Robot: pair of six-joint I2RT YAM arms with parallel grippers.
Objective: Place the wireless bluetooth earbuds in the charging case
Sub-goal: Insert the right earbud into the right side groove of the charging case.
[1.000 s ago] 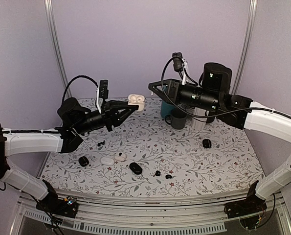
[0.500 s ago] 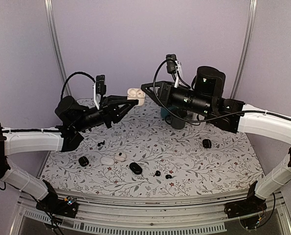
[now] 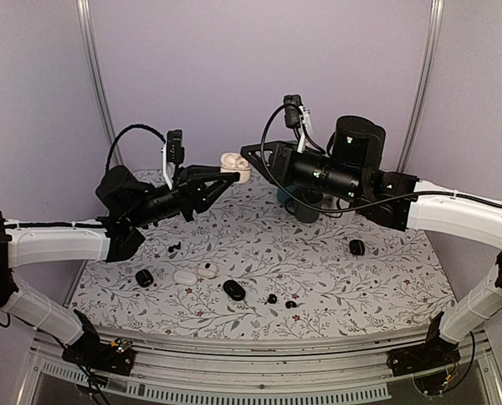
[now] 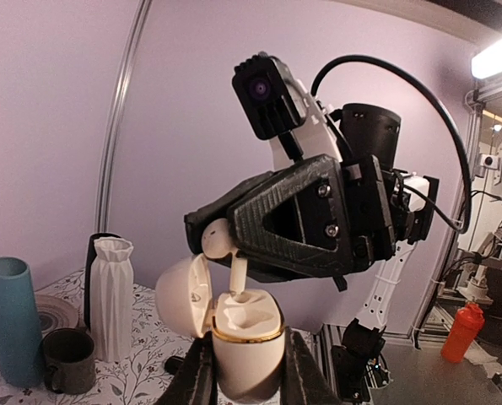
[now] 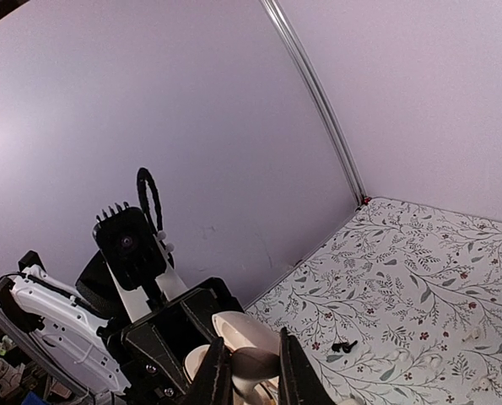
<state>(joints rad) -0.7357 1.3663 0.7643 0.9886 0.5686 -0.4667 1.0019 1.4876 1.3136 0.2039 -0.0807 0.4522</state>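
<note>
Count: one white case clamped in left gripper; three black cases, at least three black buds on table. One white earbud pinched by right gripper (stem seemingly socketed).

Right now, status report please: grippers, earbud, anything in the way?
Left gripper shut on open white case, held aloft. Right gripper shut on white earbud, stem at case socket. Nothing between them.

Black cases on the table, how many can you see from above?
3. The left black case lies near the front left, the middle black case front centre, the right black case toward the right side. The arms may hide more.
</note>
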